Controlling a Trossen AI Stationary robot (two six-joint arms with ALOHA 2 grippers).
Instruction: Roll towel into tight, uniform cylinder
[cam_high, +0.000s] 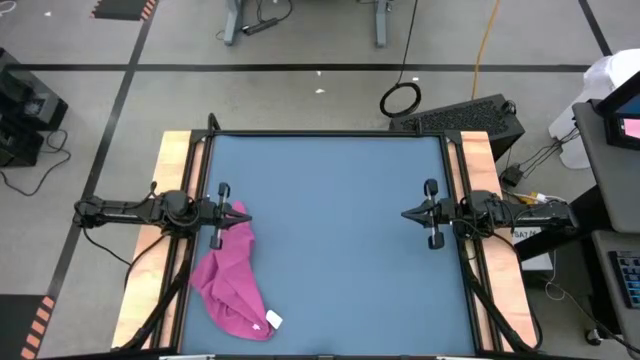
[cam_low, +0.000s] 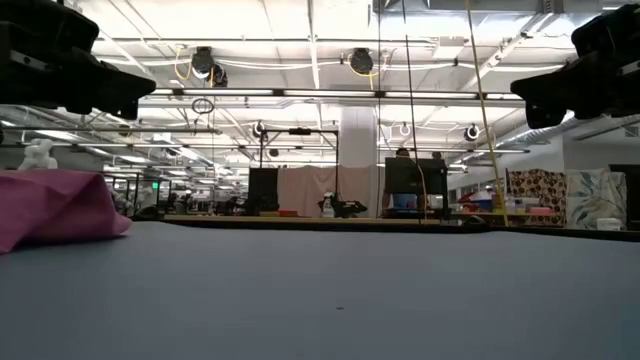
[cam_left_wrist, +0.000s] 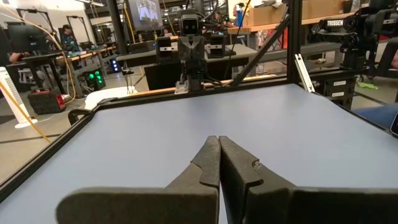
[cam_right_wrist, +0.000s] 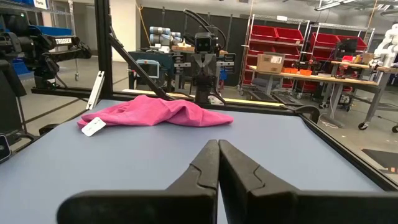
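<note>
From above, the blue table (cam_high: 330, 240) carries the towel (cam_high: 234, 280) as a crumpled magenta-pink heap near its left edge, toward the front corner, with its small white tag (cam_high: 273, 320) lying at the end nearest the front edge. The left gripper (cam_high: 243, 210) hangs over the table's left side with its fingers clenched together on nothing, its tip just at the upper end of the cloth; whether it touches the cloth cannot be told from this angle. The right gripper (cam_high: 405, 214) hangs over the right side, well apart from the towel, also clenched and empty. From table height, the towel (cam_low: 55, 205) shows as a low, rumpled mound at the far left of the blue surface, and the dark bulk of both arms hangs in the upper corners, their fingertips pointing inward. In the left wrist view, the left gripper (cam_left_wrist: 219, 144) has its two dark fingers (cam_left_wrist: 202, 171) pressed flat against each other above bare blue table, with the right arm (cam_left_wrist: 191, 46) facing it from across the surface. In the right wrist view, the right gripper (cam_right_wrist: 218, 147) is likewise closed with nothing between its fingers (cam_right_wrist: 245, 171), and across the table the towel (cam_right_wrist: 155, 112) lies loose and unrolled just in front of the left arm (cam_right_wrist: 205, 62), the tag (cam_right_wrist: 94, 126) resting on the blue surface at one end.
</note>
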